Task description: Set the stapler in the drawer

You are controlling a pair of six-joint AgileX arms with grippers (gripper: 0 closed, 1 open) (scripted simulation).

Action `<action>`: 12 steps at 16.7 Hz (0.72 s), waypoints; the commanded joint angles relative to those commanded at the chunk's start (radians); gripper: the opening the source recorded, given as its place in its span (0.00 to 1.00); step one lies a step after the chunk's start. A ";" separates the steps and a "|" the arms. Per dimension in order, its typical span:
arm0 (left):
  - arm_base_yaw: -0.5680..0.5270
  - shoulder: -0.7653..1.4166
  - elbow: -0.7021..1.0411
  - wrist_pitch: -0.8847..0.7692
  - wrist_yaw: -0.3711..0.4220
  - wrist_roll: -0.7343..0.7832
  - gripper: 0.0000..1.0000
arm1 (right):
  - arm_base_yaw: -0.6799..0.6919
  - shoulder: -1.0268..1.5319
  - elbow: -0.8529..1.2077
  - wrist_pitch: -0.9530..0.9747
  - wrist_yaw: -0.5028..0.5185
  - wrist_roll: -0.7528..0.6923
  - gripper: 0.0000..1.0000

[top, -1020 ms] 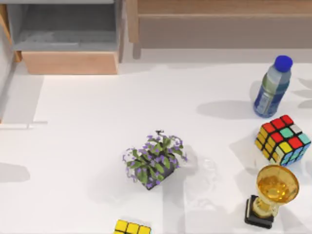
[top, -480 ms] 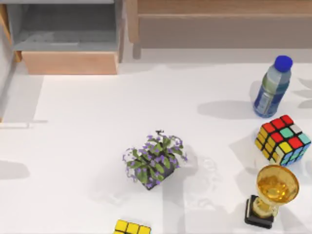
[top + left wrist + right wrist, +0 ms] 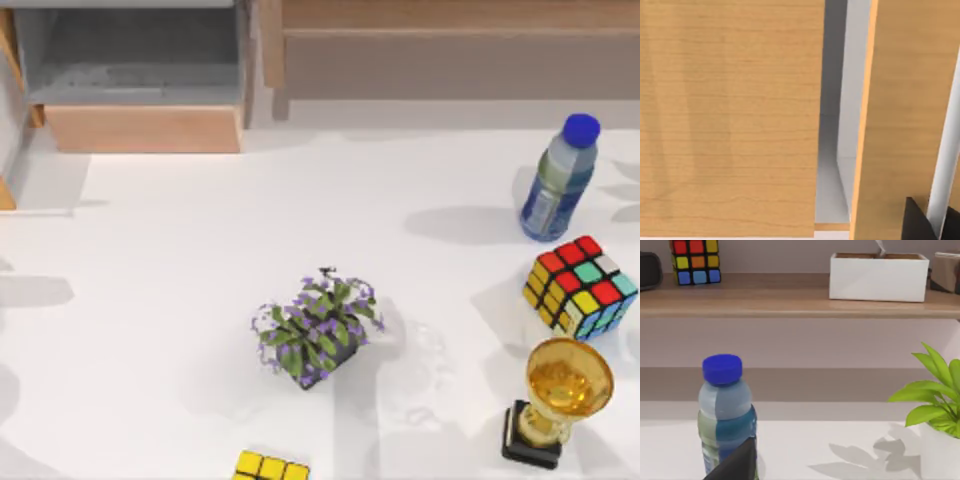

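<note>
Near centre, the plant [image 3: 318, 330] is untouched. Far left, the drawer [image 3: 140, 85] stands open; we cannot find the stapler. Shadows at the left edge have shifted since a second ago, so we judge our left arm is moving. Grip state: cannot tell

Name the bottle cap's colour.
Blue; the bottle cap shows best in the right wrist view.
</note>
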 joint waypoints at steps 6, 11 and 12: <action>-0.012 0.025 0.036 -0.026 -0.011 0.000 0.00 | 0.000 0.000 0.000 0.000 0.000 0.000 1.00; -0.073 0.100 0.222 -0.121 -0.076 -0.003 0.00 | 0.000 0.000 0.000 0.000 0.000 0.000 1.00; -0.081 0.107 0.237 -0.132 -0.084 -0.005 0.00 | 0.000 0.000 0.000 0.000 0.000 0.000 1.00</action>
